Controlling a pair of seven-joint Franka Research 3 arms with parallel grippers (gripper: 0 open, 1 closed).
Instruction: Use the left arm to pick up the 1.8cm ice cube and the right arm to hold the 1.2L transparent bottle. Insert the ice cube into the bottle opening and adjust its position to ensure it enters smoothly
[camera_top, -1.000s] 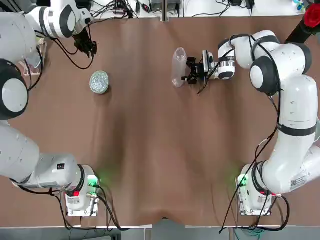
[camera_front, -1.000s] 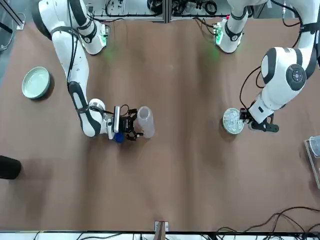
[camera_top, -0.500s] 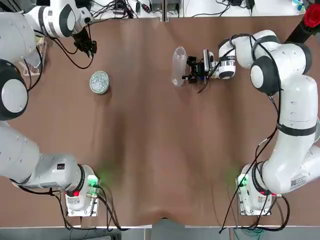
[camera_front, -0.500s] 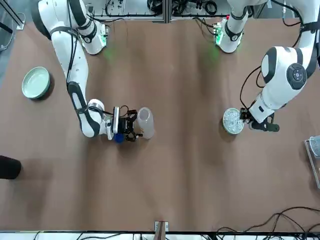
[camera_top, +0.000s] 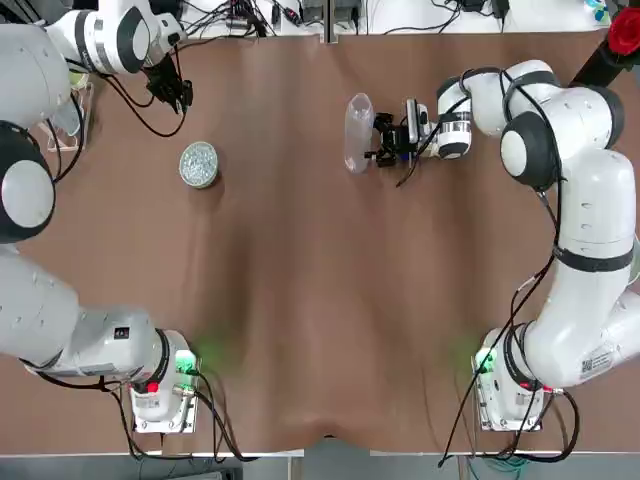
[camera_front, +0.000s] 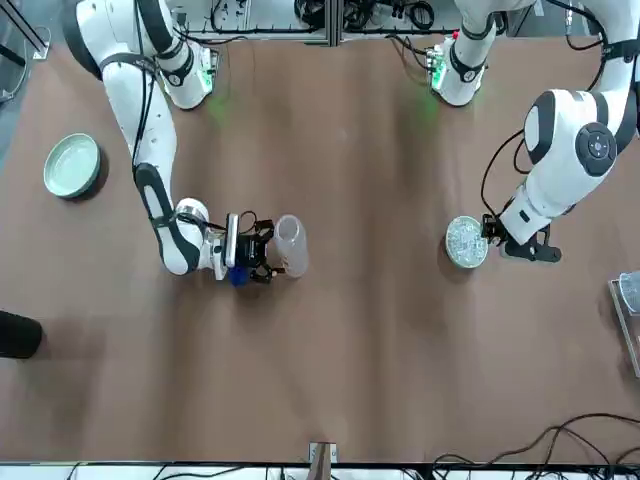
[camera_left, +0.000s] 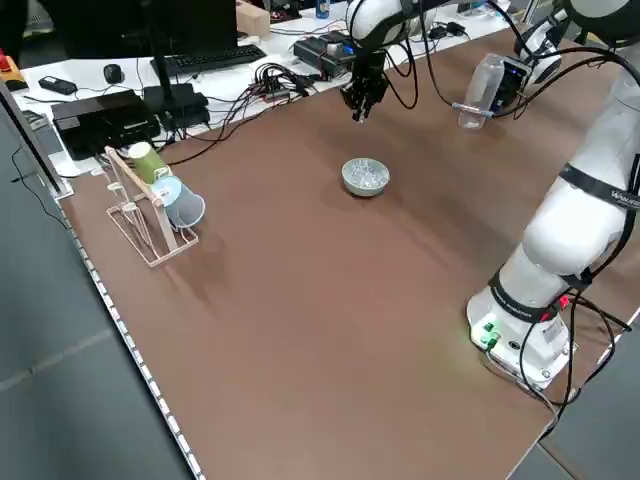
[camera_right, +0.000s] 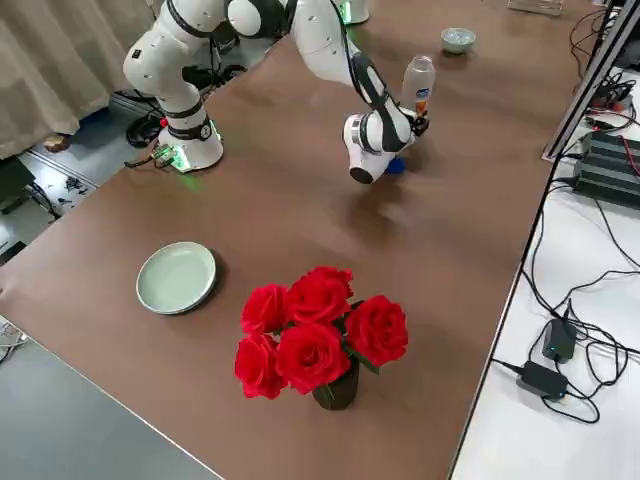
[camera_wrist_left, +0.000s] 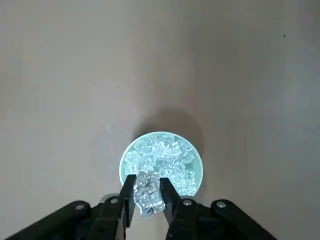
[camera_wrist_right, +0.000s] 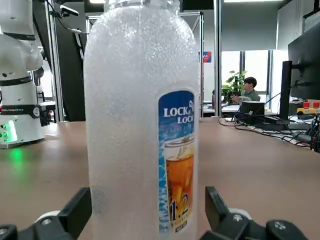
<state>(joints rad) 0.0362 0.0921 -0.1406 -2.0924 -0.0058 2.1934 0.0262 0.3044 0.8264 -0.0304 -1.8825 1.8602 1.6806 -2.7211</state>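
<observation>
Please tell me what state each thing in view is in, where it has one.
Left hand: shut on the ice cube, over the bowl
Ice cube: gripped
Right hand: at the bottle
Bottle: upright
Bowl: filled with ice
Flowers: in bloom

Far left on the counter (camera_top: 300, 300), ice fills a bowl (camera_top: 199, 165); beyond it, slightly left, the left claw (camera_wrist_left: 148, 178) holds an ice cube (camera_wrist_left: 149, 201); right of the bowl, the bottle (camera_wrist_right: 137, 130) stands in the right claw (camera_wrist_right: 149, 192); roses (camera_right: 318, 325), far right.
</observation>
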